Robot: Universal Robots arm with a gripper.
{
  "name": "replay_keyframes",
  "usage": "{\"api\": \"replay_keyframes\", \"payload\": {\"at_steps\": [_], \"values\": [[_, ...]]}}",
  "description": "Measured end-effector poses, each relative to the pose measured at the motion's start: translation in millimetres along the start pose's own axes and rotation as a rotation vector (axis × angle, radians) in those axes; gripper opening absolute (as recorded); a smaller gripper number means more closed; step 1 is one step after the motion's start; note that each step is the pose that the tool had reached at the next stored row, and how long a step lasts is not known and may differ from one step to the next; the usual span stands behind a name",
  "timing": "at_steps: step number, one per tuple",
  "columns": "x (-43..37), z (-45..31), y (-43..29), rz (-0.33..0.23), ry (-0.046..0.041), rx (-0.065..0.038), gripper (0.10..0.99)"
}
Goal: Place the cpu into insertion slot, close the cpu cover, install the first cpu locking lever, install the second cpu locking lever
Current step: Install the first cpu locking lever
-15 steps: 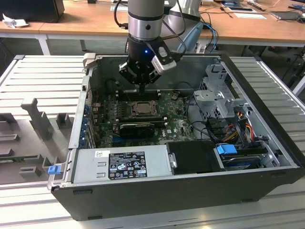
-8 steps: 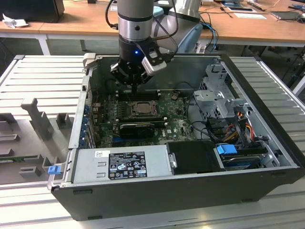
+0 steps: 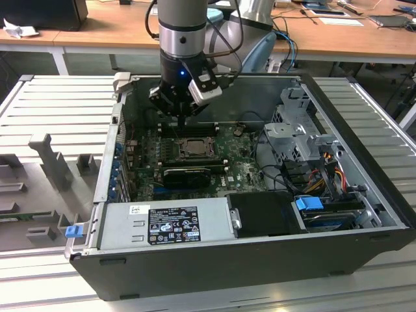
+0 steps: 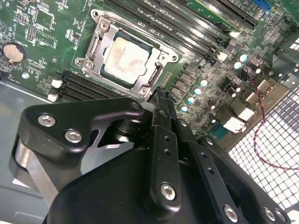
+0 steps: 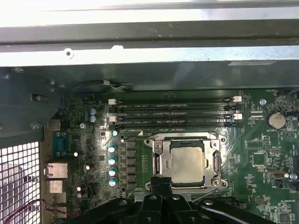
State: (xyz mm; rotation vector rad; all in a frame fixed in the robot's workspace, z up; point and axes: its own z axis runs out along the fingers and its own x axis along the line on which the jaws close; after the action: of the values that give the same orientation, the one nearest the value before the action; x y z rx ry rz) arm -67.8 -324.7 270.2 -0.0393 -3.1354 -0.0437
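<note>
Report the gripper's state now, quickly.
Black two-finger gripper: shut, nothing visible between its fingers, tips near the silvery-grey square cpu.

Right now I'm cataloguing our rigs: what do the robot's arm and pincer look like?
The arm is a silver-grey cylinder with a black band and a blue light near the wrist. Black cables loop beside it, and a small pale box is mounted there. The pincer is matte black, built of jointed links with silver screws.

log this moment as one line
cpu: seated in insertion slot | cpu cover: down around cpu | gripper: shut, tips beside cover edge
</note>
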Motion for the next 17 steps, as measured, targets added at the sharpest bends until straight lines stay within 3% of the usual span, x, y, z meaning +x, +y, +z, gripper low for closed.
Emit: {"api": "replay_keyframes", "payload": {"at_steps": [9,16,17], "values": [[4.1,0.6,-0.1,0.0,-0.0002,0.0,0.106],[34.6,5.5,-0.6,0.0,-0.002,-0.002,0.106],[36.1,5.8,0.2,0.0,-0.0019,-0.001,0.106]]}}
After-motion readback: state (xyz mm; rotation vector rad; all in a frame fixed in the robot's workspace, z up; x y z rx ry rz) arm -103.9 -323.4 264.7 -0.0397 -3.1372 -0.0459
